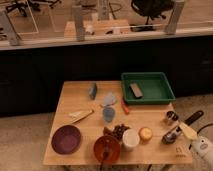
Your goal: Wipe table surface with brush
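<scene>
The light tan table surface [75,97] fills the middle of the camera view. The brush [195,118] has a black handle slanting up to the right, and its shiny dark-grey head [170,136] is held above the table's right edge near the front corner. My gripper [186,131] reaches in from the lower right on a white arm [203,148] and is shut on the brush just behind the head. A small metal cup [171,117] stands right behind the brush head.
A green tray [146,75] with a dark block sits at the back right. Near the front are a purple plate [66,139], a brown bowl [106,147], a white cup [130,139] and a small orange item [145,133]. A flat wooden utensil [81,115] and a blue cup [108,114] lie mid-table.
</scene>
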`<control>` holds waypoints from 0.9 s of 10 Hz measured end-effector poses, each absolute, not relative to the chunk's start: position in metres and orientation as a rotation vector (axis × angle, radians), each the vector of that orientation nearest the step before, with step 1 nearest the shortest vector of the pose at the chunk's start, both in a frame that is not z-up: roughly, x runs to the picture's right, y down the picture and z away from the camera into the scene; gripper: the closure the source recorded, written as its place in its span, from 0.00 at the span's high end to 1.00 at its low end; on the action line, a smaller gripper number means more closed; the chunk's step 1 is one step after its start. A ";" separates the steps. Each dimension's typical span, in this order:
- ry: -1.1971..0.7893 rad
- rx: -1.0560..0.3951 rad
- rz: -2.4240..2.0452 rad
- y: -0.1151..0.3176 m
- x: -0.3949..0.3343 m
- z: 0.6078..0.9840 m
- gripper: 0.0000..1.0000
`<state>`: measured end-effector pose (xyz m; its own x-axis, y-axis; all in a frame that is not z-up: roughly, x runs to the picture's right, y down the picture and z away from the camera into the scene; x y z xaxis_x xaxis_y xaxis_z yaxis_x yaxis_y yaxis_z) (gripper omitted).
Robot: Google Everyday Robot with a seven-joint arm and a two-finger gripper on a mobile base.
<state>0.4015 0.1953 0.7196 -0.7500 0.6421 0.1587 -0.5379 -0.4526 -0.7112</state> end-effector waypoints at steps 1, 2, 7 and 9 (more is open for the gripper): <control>-1.012 -0.191 2.206 0.199 0.397 0.720 0.00; -1.005 -0.209 2.207 0.206 0.393 0.718 0.00; -0.979 -0.233 2.218 0.241 0.401 0.680 0.00; -0.976 -0.214 2.223 0.239 0.410 0.676 0.00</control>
